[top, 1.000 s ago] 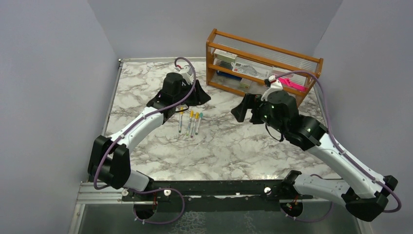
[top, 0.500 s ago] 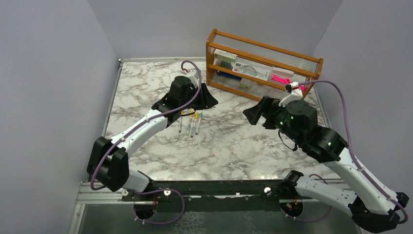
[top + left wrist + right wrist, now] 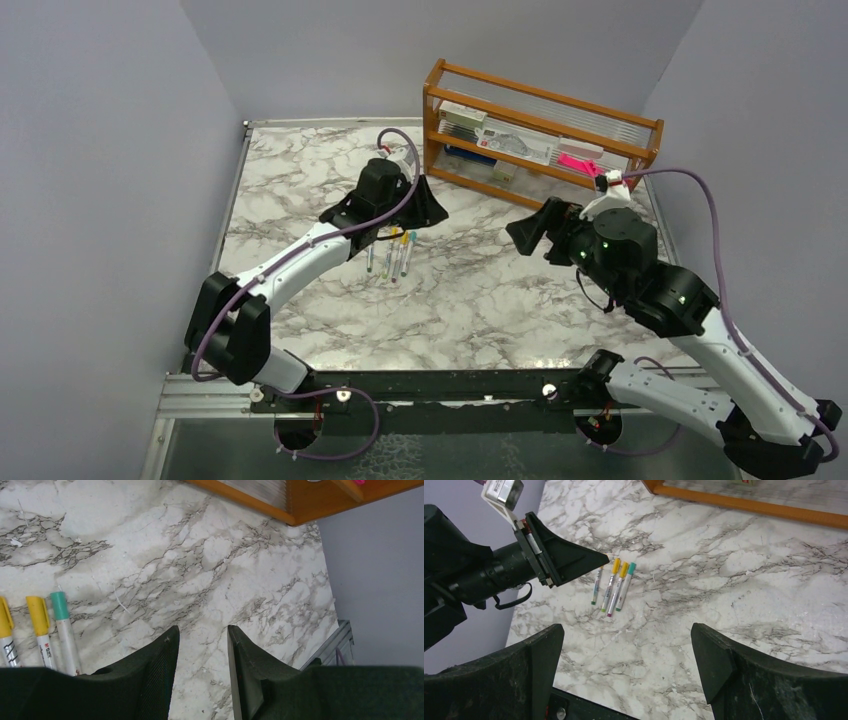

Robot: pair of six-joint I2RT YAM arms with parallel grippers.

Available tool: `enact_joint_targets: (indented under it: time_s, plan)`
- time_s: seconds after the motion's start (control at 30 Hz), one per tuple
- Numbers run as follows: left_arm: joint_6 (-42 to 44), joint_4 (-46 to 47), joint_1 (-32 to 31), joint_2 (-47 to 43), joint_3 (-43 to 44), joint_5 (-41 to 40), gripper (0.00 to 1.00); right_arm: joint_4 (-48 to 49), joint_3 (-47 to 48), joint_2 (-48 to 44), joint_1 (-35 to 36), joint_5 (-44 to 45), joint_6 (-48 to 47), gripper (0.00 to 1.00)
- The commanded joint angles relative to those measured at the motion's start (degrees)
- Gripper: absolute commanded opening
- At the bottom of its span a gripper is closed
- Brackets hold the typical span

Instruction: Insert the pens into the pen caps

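Observation:
Several silvery-white pens (image 3: 390, 256) lie side by side on the marble table, also in the right wrist view (image 3: 611, 589). Two carry yellow caps (image 3: 616, 565) and one a teal cap (image 3: 631, 568) on their far ends; these also show in the left wrist view (image 3: 38, 614). The leftmost pen's far end is hidden by my left gripper. My left gripper (image 3: 438, 212) hovers just beyond the pens' capped ends, jaws a little apart and empty (image 3: 202, 630). My right gripper (image 3: 517, 232) is wide open and empty (image 3: 628, 630), off to the right of the pens.
A wooden rack (image 3: 540, 110) with boxes and a bright pink flat object (image 3: 580, 163) stands at the back right; its corner shows in the left wrist view (image 3: 300, 505). Grey walls close in on both sides. A black rail (image 3: 430, 385) runs along the near edge.
My right arm has drawn back to the right, away from the table's middle. My left gripper has shifted right and slightly nearer, over the pens' capped ends. The pens have not moved.

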Motion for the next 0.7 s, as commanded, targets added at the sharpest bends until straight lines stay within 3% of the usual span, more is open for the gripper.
enact_joint_targets:
  time_s: [0.0, 0.2, 0.67]
  plan:
    - [-0.54, 2.44, -0.87, 3.53, 3.54, -1.77, 0.42, -0.11, 0.01, 1.52, -0.10, 1.02, -2.20, 1.00]
    - [-0.03, 3.34, -1.77, 6.37, 5.53, -0.43, 0.42, -0.12, 0.68, 3.34, -0.11, 2.54, -3.65, 1.00]
    - [-0.16, 4.14, -1.92, 2.13, 2.76, -0.35, 0.42, -0.88, 2.77, 3.29, -0.08, 1.68, -2.62, 1.00]
